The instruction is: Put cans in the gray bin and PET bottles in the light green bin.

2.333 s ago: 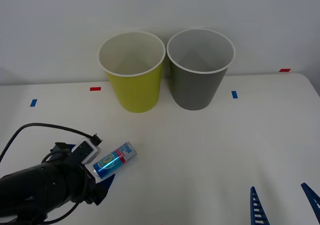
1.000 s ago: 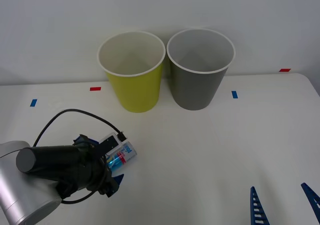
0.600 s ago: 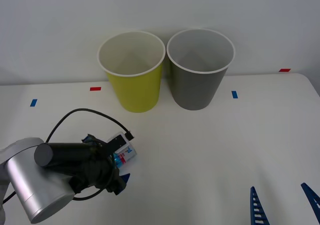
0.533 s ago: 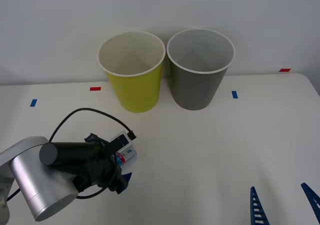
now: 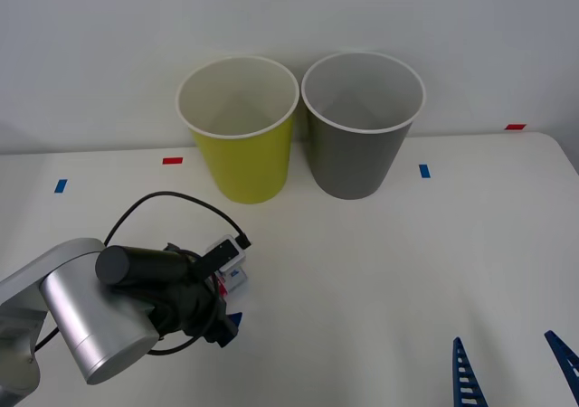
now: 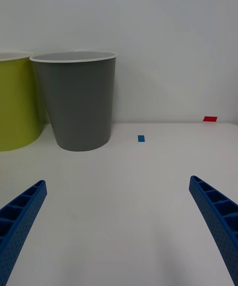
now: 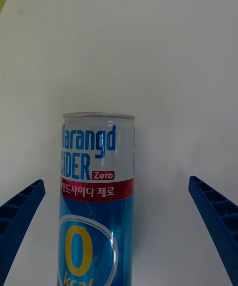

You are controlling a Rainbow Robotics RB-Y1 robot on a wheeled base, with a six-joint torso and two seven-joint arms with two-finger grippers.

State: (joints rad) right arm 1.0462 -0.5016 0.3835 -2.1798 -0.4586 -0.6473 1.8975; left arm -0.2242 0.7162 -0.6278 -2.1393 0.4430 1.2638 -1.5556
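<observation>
A small blue can (image 7: 94, 206) with a white-and-red band lies on its side on the white table, silver top pointing away. My left gripper (image 7: 115, 184) is open and straddles it, one blue finger on each side, neither touching. From the front, the left arm covers most of the can (image 5: 237, 279), and the left gripper (image 5: 222, 291) sits low at the front left. The light green bin (image 5: 244, 158) and the gray bin (image 5: 357, 154) stand side by side at the back. My right gripper (image 5: 516, 371) is open at the front right, nothing between its fingers.
Both bins stand upright with open tops; the gray bin (image 6: 79, 102) is to the right of the light green bin (image 6: 15, 107). Small red and blue tape marks (image 5: 424, 170) dot the table. A black cable loops over the left wrist.
My left arm has swung forward and to the right over the can, which now lies between its open fingers and is mostly covered. The can, bins and right arm have not moved.
</observation>
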